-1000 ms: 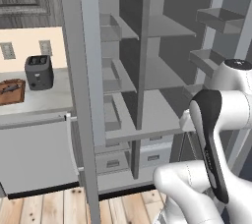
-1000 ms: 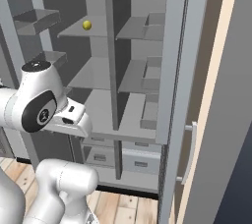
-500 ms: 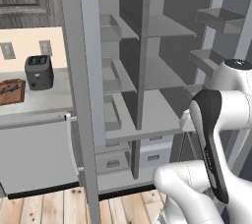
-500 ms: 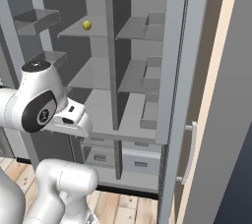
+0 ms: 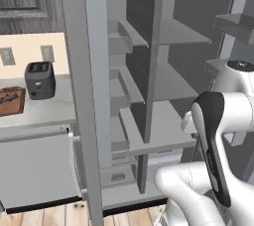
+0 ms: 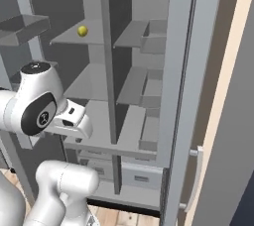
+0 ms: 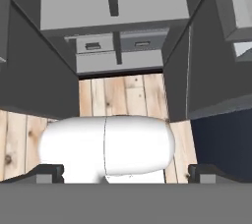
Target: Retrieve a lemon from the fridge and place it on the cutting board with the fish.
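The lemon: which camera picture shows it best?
The right base view: the lemon sits plainly on an upper shelf inside the open fridge. The other two views show fridge shelves and drawers, no yellow fruit.

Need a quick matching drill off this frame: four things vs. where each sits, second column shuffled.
Things:
1. lemon
2. fish
3. toaster
4. drawers

Places:
A. on the counter, right of the board
B. upper fridge shelf
C. on the cutting board
D. bottom of the fridge

Pairs: 1-B, 2-C, 3-A, 4-D
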### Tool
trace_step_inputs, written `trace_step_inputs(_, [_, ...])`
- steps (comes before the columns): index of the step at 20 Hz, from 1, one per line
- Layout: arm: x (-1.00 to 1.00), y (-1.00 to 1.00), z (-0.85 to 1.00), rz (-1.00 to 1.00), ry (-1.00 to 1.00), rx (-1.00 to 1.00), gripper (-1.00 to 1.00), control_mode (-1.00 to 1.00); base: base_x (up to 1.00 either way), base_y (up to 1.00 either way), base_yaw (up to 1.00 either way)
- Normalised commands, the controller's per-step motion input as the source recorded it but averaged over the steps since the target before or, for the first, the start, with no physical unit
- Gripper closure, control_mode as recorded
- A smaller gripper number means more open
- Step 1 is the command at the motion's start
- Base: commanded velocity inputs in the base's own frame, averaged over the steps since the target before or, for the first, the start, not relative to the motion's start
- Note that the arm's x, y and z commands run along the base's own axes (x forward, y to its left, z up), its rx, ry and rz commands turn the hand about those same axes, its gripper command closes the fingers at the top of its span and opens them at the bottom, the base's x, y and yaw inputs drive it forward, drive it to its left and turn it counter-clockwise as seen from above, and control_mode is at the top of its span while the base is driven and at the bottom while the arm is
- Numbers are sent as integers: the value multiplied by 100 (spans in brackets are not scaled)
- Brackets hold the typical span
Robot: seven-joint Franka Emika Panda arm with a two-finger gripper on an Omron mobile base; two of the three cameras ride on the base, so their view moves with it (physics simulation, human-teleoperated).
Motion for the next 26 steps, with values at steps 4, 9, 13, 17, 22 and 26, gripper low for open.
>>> trace_step_inputs(4, [0,0,0,0,0,0,-100,100,66,-11,9])
trace_step_inputs(9, [0,0,0,0,0,0,-100,100,28,-14,6])
trace_step_inputs(13, [0,0,0,0,0,0,-100,100,11,-22,1])
trace_step_inputs(17, [0,0,0,0,0,0,-100,100,18,-30,0])
trace_step_inputs(22, [0,0,0,0,0,0,-100,100,19,-26,0])
trace_step_inputs(26, [0,0,0,0,0,0,-100,100,19,-2,0])
